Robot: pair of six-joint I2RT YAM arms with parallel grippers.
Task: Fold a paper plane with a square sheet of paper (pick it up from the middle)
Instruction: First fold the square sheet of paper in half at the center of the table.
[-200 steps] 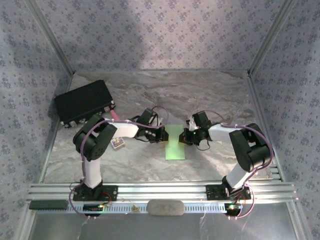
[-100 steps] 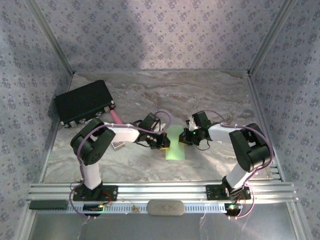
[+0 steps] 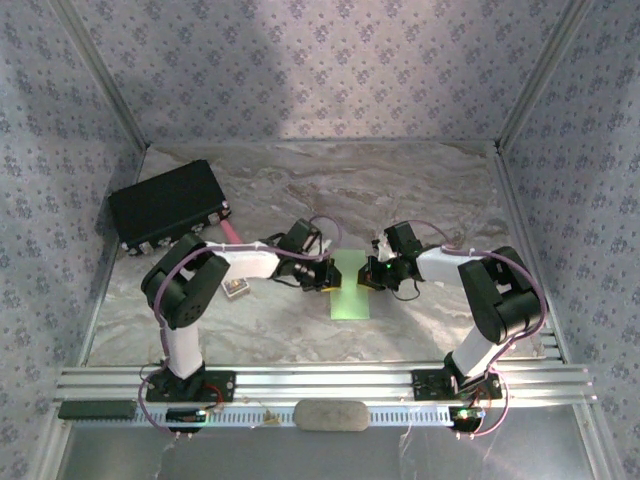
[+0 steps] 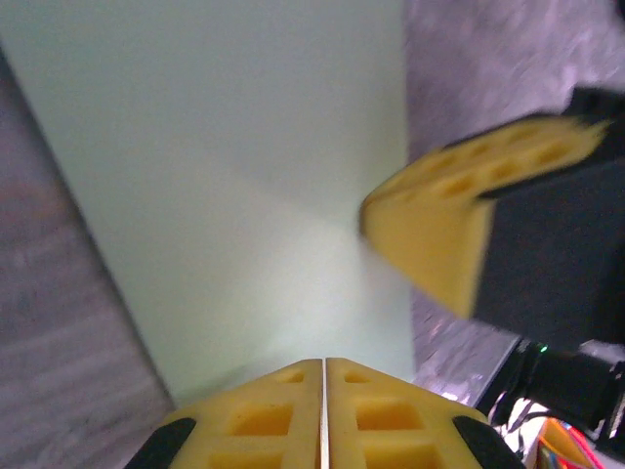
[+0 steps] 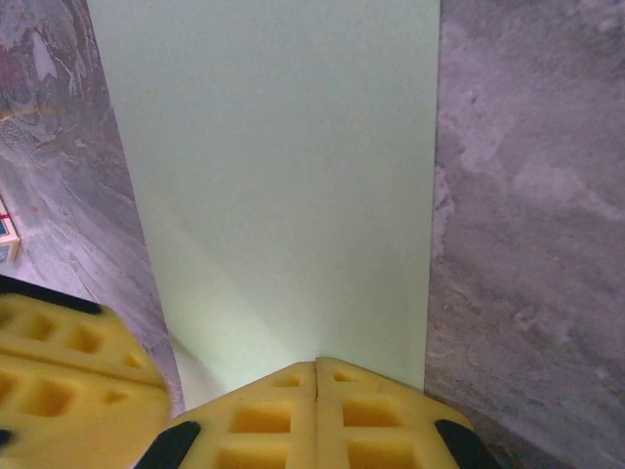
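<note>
The square sheet of paper (image 3: pixel 350 287) lies flat mid-table, pale green and folded into a narrow oblong, not a pointed plane. My left gripper (image 3: pixel 328 277) is shut, its tips down on the sheet's left edge. My right gripper (image 3: pixel 368 274) is shut too, tips on the right edge, facing the left one. In the left wrist view the closed yellow fingertips (image 4: pixel 293 376) rest on the green paper (image 4: pixel 234 166), and a right gripper finger (image 4: pixel 449 230) shows opposite. In the right wrist view the shut gripper (image 5: pixel 315 364) touches the paper (image 5: pixel 283 166), which carries a faint diagonal crease.
A big black box (image 3: pixel 168 205) stands at the back left with a pink cylinder (image 3: pixel 231 232) beside it. A small yellowish card box (image 3: pixel 236 288) lies under the left arm. Aluminium rails (image 3: pixel 320 383) run along the near edge. Patterned walls enclose the table.
My left gripper dipped toward the near side along the paper's left edge and came back up. The right gripper and the paper have stayed put.
</note>
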